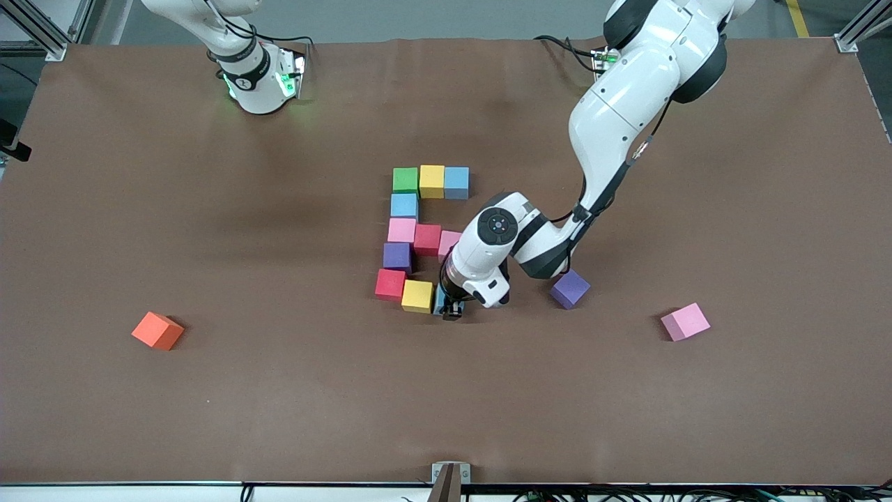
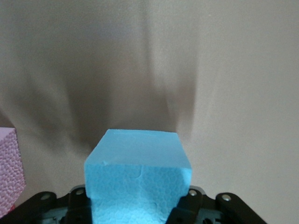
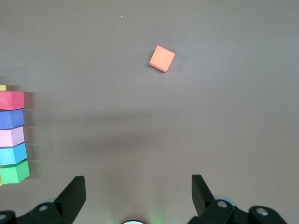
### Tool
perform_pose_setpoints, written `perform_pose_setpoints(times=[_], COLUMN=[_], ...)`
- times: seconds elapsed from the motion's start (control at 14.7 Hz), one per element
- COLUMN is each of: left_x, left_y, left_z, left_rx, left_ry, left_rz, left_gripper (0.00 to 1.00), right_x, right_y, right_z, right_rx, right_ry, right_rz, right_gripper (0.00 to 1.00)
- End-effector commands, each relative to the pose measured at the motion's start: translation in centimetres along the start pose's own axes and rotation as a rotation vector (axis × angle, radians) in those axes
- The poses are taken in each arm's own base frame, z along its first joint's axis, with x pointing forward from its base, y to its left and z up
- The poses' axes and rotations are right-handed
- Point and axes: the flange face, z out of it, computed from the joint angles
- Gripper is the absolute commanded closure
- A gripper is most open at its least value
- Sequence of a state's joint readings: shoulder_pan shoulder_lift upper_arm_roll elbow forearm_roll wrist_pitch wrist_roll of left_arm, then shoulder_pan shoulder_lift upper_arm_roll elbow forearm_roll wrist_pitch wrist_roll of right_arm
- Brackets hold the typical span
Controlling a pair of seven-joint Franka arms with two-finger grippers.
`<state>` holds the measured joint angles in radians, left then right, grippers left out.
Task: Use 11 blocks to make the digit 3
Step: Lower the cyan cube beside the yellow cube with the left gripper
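Brown table cover, left claw pinching blue cube, right claw spread.

An orange cube is seen on the brown bench, toward the right arm's end, standing alone and turned at an angle to the bench edge. A loose purple cube and a loose pink cube are noted toward the left arm's end, well apart from each other, both likewise turned askew.

A robotics lab: 2 white arms bolted to a brown-covered table framed by aluminium rails.
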<state>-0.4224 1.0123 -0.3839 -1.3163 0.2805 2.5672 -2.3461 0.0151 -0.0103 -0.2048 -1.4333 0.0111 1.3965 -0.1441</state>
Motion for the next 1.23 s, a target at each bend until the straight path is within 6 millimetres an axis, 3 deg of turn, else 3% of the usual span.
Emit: perform_pose_setpoints(times=[0.0,0.41,0.48,0.54,0.61,1.16], left_x=[0.1,0.0,0.0,0.0,0.1,0.1], left_y=[-2.8,-2.6,-2.5,-2.4,-2.2,-1.3], left_z=[4.3,4.1,4.1,4.1,3.9,2.7], left_rx=[0.048,0.030,0.028,0.025,0.019,-0.006], left_ry=[-0.003,-0.022,-0.022,-0.025,-0.025,-0.042], left_rz=[-0.014,-0.012,-0.009,-0.003,0.003,0.015], left_gripper=[0.87,0.79,0.69,0.42,0.00,0.00], right_x=[-0.2,-0.2,-0.2,-0.2,-0.2,-0.2], right_y=[0.5,0.5,0.5,0.5,0.5,-0.1], right_z=[-0.4,-0.4,-0.4,-0.4,-0.4,-0.5], right_rx=[-0.020,-0.020,-0.020,-0.020,-0.020,-0.013], right_ry=[-0.001,-0.001,-0.001,-0.001,-0.001,0.000], right_rz=[0.009,0.009,0.009,0.009,0.009,0.001], right_gripper=[0.00,0.00,0.00,0.00,0.00,0.00])
